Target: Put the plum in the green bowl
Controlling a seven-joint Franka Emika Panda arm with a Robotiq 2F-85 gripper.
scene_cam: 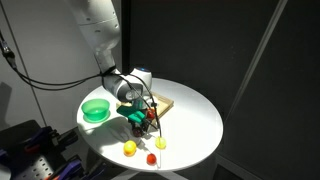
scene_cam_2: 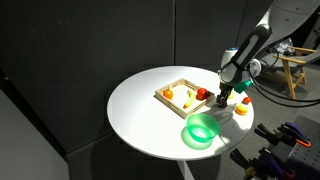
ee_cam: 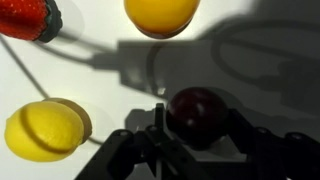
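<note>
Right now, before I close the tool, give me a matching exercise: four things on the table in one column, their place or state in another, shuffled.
Things:
1. plum
2. green bowl
3. wooden tray
4. yellow fruit

Place or state:
A. holds several fruits
B. sits between the fingers of the tool
C. empty
D. lies loose on the table, off to the side of the tool in the wrist view

Pairs: 1-B, 2-C, 3-A, 4-D
</note>
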